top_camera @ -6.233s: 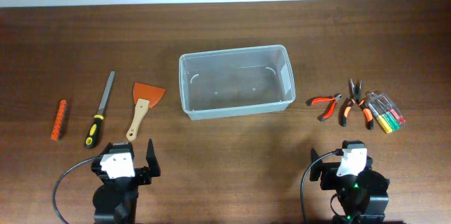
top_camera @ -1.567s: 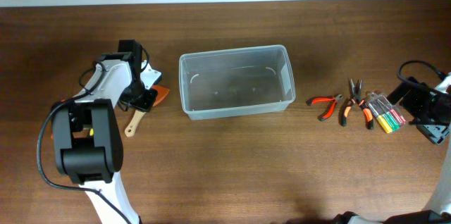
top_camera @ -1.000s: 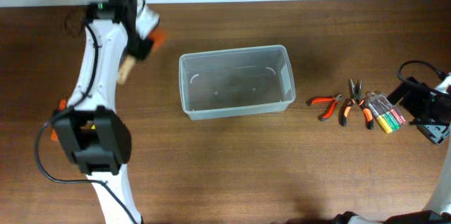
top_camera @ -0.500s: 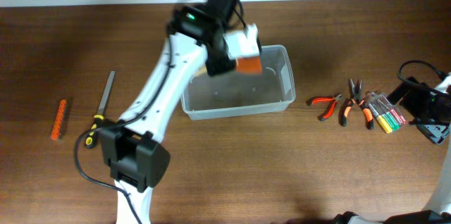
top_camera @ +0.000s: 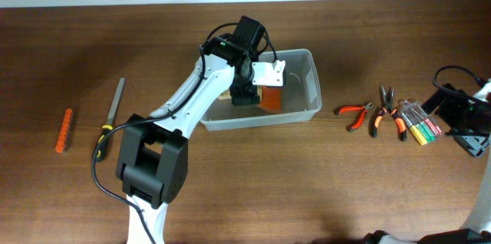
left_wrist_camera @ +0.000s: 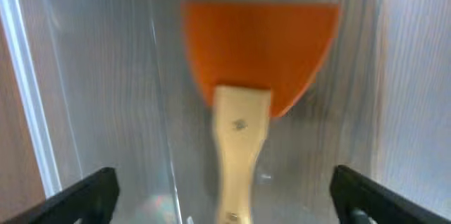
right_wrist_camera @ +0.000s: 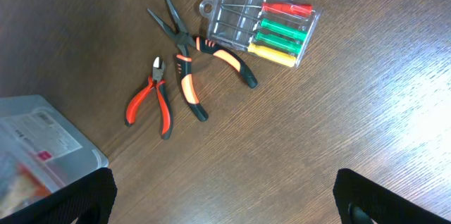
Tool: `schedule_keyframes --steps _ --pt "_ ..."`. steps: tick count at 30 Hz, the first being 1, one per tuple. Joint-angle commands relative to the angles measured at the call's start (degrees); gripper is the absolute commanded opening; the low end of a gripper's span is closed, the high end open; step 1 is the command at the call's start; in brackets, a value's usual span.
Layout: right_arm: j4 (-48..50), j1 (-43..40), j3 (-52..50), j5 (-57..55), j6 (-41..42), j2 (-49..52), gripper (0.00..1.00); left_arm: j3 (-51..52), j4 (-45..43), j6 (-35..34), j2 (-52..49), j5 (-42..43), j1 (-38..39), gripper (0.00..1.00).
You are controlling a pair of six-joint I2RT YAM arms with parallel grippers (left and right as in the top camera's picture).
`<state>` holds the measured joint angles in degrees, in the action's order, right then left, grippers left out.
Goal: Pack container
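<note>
The container (top_camera: 307, 54) is a translucent plastic bin at the table's middle; it also shows in the left wrist view (left_wrist_camera: 28, 97) and the right wrist view (right_wrist_camera: 42, 139). A scraper (top_camera: 270, 100) with an orange blade and a wooden handle lies inside it, seen close in the left wrist view (left_wrist_camera: 261, 55). My left gripper (top_camera: 253, 83) hangs over the bin, open, its jaws (left_wrist_camera: 222, 189) wide on either side of the handle without touching it. My right gripper (top_camera: 460, 117) is open and empty (right_wrist_camera: 225, 189) at the far right, above bare table.
Red cutters (top_camera: 353, 113) (right_wrist_camera: 149, 97), needle-nose pliers (top_camera: 383, 110) (right_wrist_camera: 184, 62) and a clear case of coloured screwdrivers (top_camera: 420, 125) (right_wrist_camera: 264, 21) lie right of the bin. A file (top_camera: 113, 113) and an orange bit holder (top_camera: 63, 130) lie at the left.
My left arm carried the scraper from the table's left side up and over into the container; the scraper now rests in the bin between open jaws. The right arm has risen and moved to the far right.
</note>
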<state>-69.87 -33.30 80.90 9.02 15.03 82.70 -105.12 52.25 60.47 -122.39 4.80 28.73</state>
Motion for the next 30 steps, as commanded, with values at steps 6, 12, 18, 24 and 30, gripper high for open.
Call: schedule_keyframes --steps 6,12,18,24,30 --pt "0.04 -0.15 1.05 -0.70 0.48 0.31 0.99 -12.81 14.91 -23.15 2.12 -14.21 -0.55 0.99" --pt "0.02 -0.15 1.05 -0.70 0.48 0.31 0.98 -21.49 24.92 -36.79 2.95 -25.16 -9.77 0.99" --pt "0.04 -0.15 1.05 -0.70 0.48 0.31 0.99 -19.76 30.69 -39.45 -0.50 -16.83 -28.87 0.99" --pt "0.22 -0.15 1.05 -0.70 0.50 0.31 0.99 -16.26 30.40 -39.56 -7.34 -5.73 -42.82 0.99" --pt "0.24 -0.15 1.05 -0.70 0.50 0.31 0.99 -15.65 30.05 -39.41 -14.32 -4.72 -47.08 0.99"
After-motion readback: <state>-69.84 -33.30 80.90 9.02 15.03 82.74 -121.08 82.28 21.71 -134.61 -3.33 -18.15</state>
